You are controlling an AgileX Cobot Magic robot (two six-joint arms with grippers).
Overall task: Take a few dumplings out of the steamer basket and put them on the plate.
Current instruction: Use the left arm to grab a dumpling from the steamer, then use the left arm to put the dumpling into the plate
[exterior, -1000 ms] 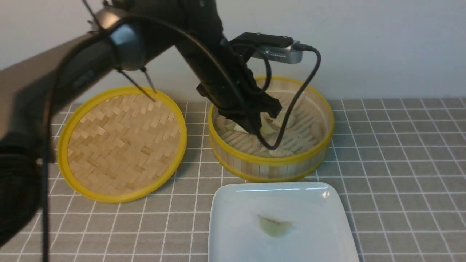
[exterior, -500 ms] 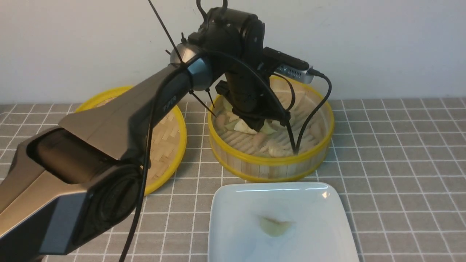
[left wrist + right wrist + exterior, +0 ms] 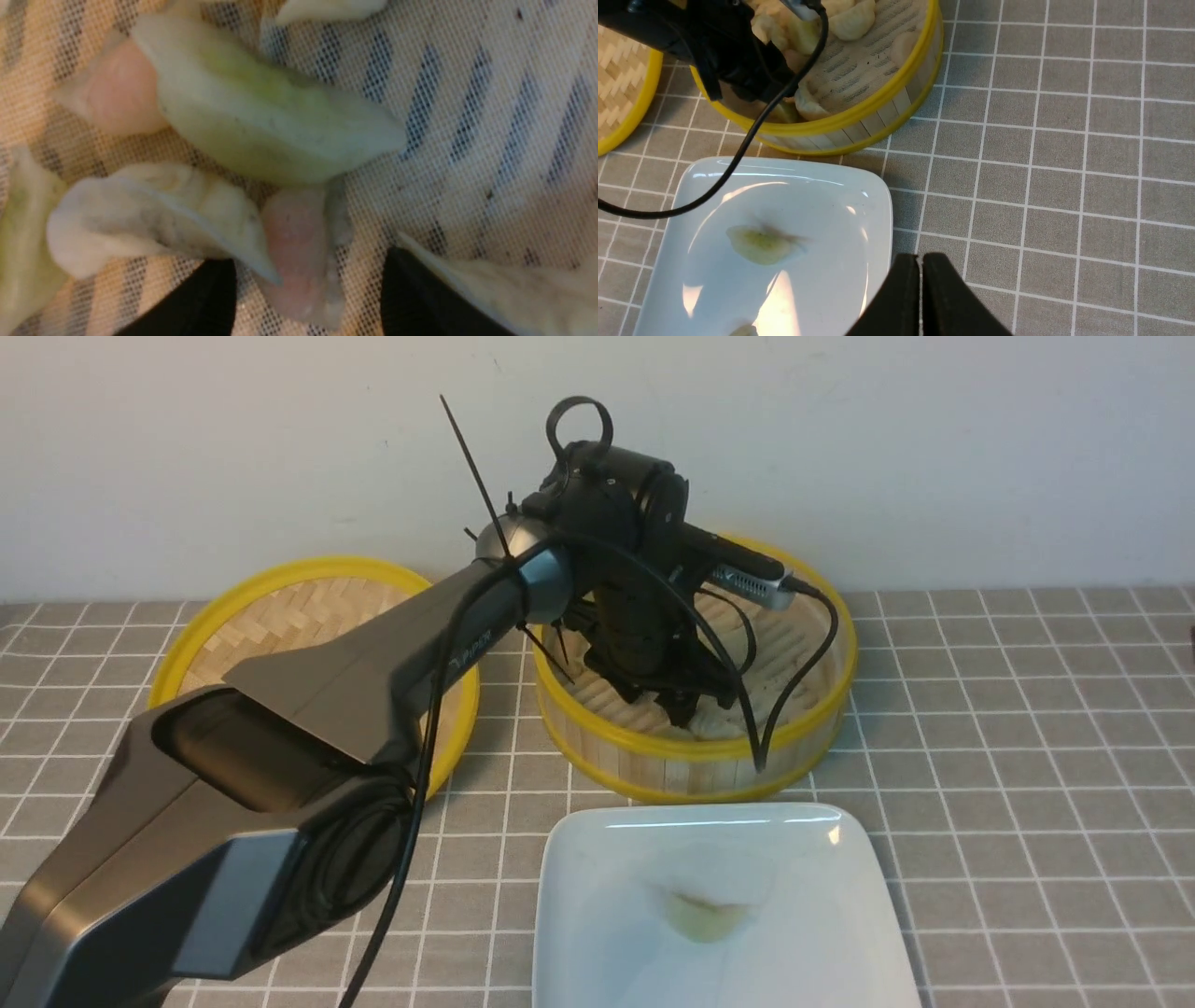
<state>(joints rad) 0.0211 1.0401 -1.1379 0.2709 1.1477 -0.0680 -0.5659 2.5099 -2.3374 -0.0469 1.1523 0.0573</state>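
The steamer basket (image 3: 709,761) stands behind the white plate (image 3: 822,915). My left gripper (image 3: 680,705) is down inside the basket, open, its two black fingertips (image 3: 205,298) on either side of a pinkish dumpling (image 3: 299,247). A pale green dumpling (image 3: 266,126), a cream-white one (image 3: 149,219) and another pinkish one (image 3: 117,93) lie close by on the mesh liner. Two dumplings lie on the plate: a pale green one, and another that shows only at the bottom edge of the right wrist view (image 3: 759,243). My right gripper (image 3: 920,268) is shut and empty above the table by the plate's right edge (image 3: 878,219).
A shallow woven bamboo disc with a yellow rim (image 3: 280,616) lies left of the basket, partly behind my left arm. The left arm's black cable (image 3: 794,700) hangs over the basket's front rim. Grey tiled cloth (image 3: 1027,756) covers the table.
My left arm has swung lower and forward, bringing the gripper deeper into the front part of the basket. The plate and the pale green dumpling on it have not moved.
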